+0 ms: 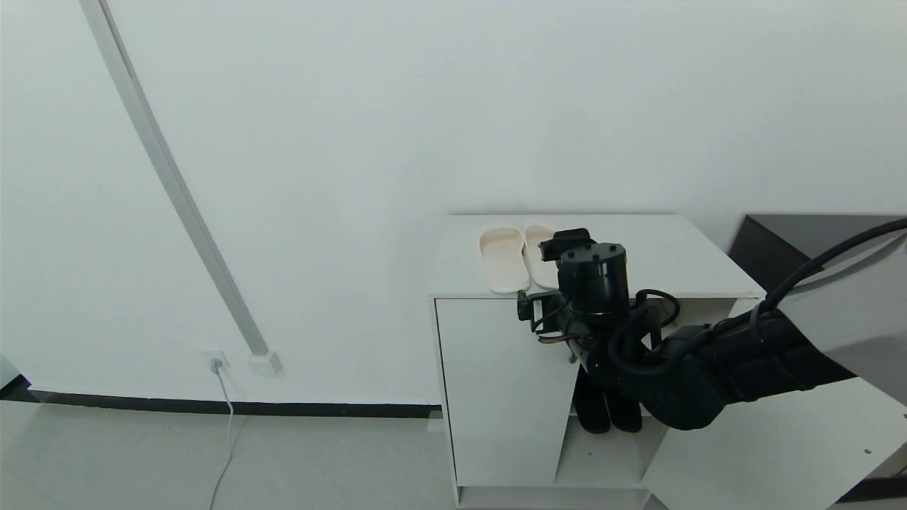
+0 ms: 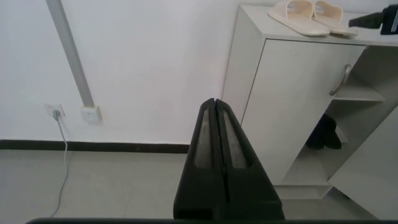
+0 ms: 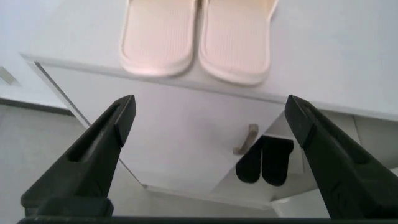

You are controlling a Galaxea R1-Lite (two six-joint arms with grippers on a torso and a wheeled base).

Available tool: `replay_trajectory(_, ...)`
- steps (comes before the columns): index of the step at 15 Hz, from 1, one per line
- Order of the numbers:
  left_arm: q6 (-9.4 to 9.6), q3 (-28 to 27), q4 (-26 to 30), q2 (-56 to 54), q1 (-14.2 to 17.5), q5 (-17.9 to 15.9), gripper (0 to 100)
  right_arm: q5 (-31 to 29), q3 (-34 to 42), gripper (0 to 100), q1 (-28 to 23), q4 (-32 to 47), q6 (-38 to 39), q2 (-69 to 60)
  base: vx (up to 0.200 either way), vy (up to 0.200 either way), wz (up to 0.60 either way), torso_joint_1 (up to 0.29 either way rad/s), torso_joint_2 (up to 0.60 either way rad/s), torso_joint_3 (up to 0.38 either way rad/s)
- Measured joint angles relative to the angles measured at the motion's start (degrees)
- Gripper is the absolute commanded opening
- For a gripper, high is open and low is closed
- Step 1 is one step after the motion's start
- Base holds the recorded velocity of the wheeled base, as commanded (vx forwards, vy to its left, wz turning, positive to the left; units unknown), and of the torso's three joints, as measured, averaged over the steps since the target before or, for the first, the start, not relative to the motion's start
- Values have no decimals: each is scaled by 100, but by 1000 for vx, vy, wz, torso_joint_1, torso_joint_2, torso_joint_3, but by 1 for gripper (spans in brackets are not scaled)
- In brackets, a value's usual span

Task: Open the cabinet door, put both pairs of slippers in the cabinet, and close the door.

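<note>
The right gripper (image 3: 210, 102) hangs with its two black fingers (image 3: 99, 146) spread wide and nothing between them, poised above the front edge of the white cabinet (image 1: 496, 382). Just ahead of its fingertips, on the cabinet top (image 1: 673, 255), lies the pair of cream slippers (image 3: 231, 38). They sit side by side, soles down, near the front edge and within the span of the open fingers, and the gripper is clear of them. Below the gripper, the left door (image 3: 180, 143) is closed and carries a small metal handle (image 3: 245, 140) at its inner edge. Past that handle, farther down and inside the open right compartment, the pair of black slippers (image 3: 264, 160) stands close together on the lower shelf (image 1: 602, 457). The right door (image 1: 765, 453) is swung wide open, out to the right arm's side. The left gripper (image 2: 215, 102) is well away from the cabinet, out over the floor, its fingers pressed flat together and holding nothing. From it, the cabinet stands ahead and off to the side, cream slippers on top and black slippers in the open compartment. Farther out along the wall are a slanting grey cable duct (image 1: 170, 177) and a wall socket (image 1: 216, 365) with a cable trailing to the floor.
</note>
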Motion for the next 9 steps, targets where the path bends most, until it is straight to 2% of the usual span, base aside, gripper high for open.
replay_trajectory(3, -13, 0, 0, 0, 2, 2, 0, 2, -158, 100, 2, 11, 28, -88, 0, 0, 0, 0, 0, 0)
replay_trajectory(9, -18, 0, 0, 0, 0, 0, 0, 9, -150, 100, -5, 16, 173, -74, 200, 0, 0, -1, 1, 2)
